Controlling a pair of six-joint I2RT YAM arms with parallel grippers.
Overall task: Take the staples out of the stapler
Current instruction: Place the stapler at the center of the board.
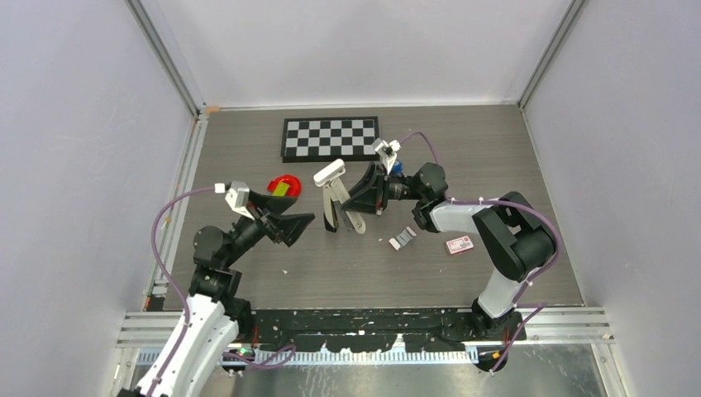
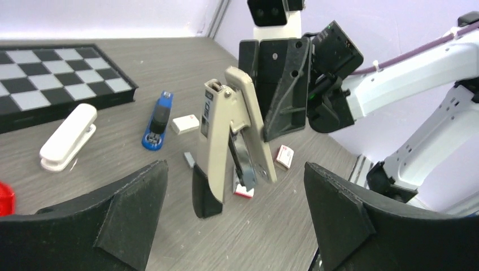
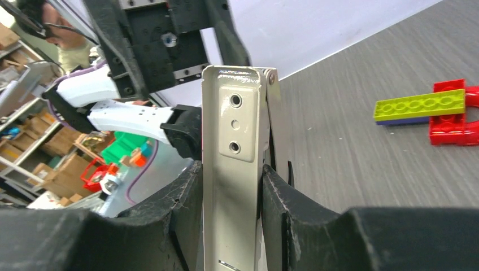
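The blue stapler point(image 2: 158, 121) lies flat on the table, with no gripper on it; in the top view only a bit of it point(image 1: 398, 168) shows behind the right wrist. My right gripper point(image 1: 354, 201) is shut on a larger beige metal stapler point(image 3: 231, 186). That beige stapler point(image 2: 217, 141) is held swung open, its black nose well above the table. A small grey strip that looks like staples point(image 2: 188, 159) lies beside it, and shows in the top view point(image 1: 406, 237). My left gripper point(image 2: 235, 166) is open and empty, just left of the beige stapler point(image 1: 335, 207).
A white stapler point(image 2: 68, 135) and a chessboard point(image 1: 331, 137) lie at the back. Red and green bricks point(image 1: 283, 187) sit near the left gripper point(image 1: 299, 218). Small red-and-white boxes point(image 1: 459, 245) point(image 2: 244, 191) and a white box point(image 2: 185, 124) lie on the table.
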